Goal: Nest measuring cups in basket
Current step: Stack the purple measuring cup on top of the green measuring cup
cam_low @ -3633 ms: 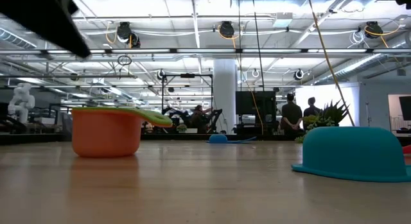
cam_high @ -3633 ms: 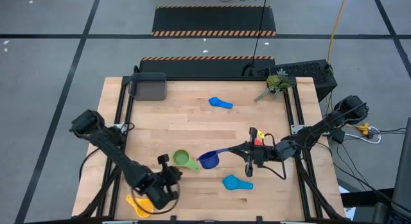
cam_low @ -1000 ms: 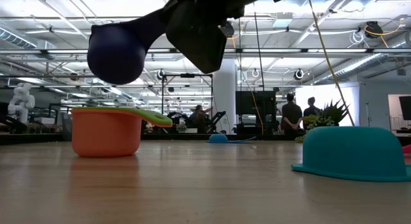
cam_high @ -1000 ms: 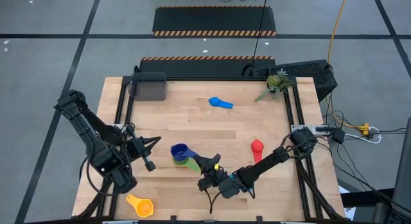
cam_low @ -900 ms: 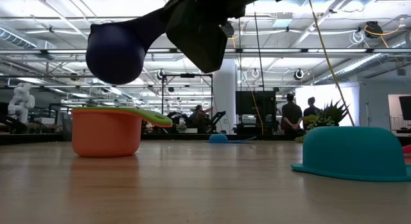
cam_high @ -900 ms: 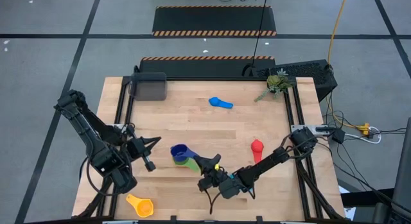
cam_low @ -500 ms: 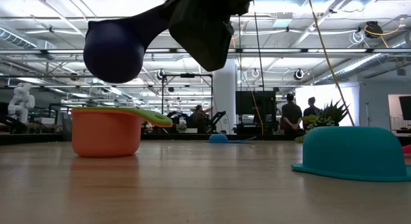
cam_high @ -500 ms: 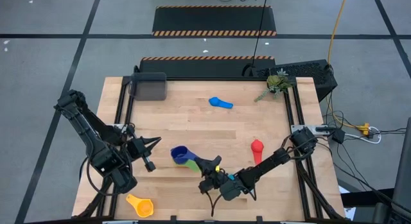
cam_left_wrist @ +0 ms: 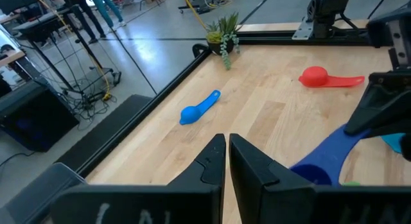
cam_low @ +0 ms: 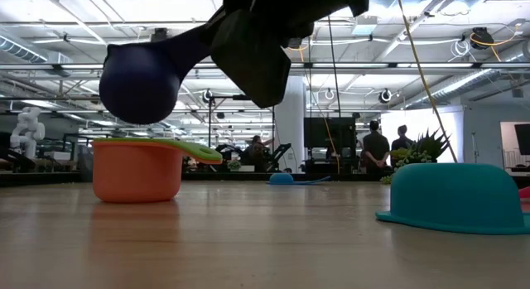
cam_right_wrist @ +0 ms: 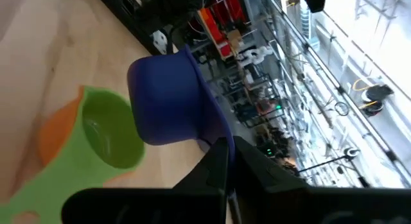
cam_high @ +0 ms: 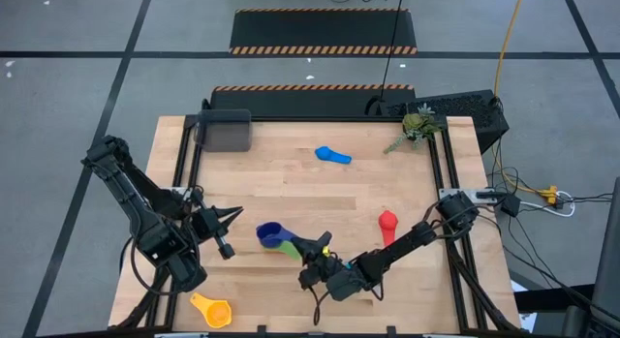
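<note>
My right gripper (cam_high: 312,247) is shut on the dark blue measuring cup (cam_high: 269,231), which hangs in the air over the green cup (cam_right_wrist: 112,131). The green cup sits nested in the orange cup (cam_low: 137,169) on the table. My left gripper (cam_high: 232,215) waits shut and empty left of them. A yellow cup (cam_high: 211,307) lies near the front edge, and a red one (cam_high: 387,222) lies to the right. One light blue cup (cam_high: 332,155) lies farther back. Another (cam_low: 460,198) lies bowl-down. The dark grey basket (cam_high: 225,132) stands at the far left corner. My right gripper pinches the dark blue cup's flat handle near its free end (cam_right_wrist: 213,139) between its two fingers. The fingers come about level from the table's near right and lie along the handle. The cup is lifted clear, its bowl (cam_low: 139,82) just above the green cup's rim.
A green plant sprig (cam_high: 417,125) lies at the far right corner. The black frame rails (cam_high: 184,173) run along both sides of the wooden top. People stand in the room far behind the table.
My right gripper has turned a lot. The dark blue cup has drifted a little toward the table's left and down, closer to the green and orange stack. My left arm has risen and moved aside.
</note>
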Available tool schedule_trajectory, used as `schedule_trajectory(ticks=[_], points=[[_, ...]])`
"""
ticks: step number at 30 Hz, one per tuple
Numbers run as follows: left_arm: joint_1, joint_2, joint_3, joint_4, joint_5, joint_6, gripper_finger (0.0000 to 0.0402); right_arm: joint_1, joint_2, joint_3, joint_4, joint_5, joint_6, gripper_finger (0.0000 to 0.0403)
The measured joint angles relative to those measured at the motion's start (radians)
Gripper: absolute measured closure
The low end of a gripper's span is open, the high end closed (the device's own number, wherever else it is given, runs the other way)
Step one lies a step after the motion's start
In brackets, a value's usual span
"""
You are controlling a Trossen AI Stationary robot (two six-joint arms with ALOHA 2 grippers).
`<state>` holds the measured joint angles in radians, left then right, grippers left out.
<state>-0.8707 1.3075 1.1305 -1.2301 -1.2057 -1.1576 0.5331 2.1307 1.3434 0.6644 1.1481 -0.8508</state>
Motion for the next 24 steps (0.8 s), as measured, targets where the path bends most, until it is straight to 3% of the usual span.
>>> schedule_trajectory(ticks=[5,11,24], points=[[0.0,0.0,0.0,0.0,0.0,0.001,0.0376,-0.003,0.0,0.0,-0.004,-0.001,0.002,0.0403],[0.0,0.0,0.0,0.0,0.0,0.002,0.0376,-0.003,0.0,0.0,-0.051,-0.073,0.052,0.0403],[0.0,0.0,0.0,0.0,0.0,0.001,0.0376,-0.023,0.0,0.0,-0.092,-0.074,0.066,0.0403]])
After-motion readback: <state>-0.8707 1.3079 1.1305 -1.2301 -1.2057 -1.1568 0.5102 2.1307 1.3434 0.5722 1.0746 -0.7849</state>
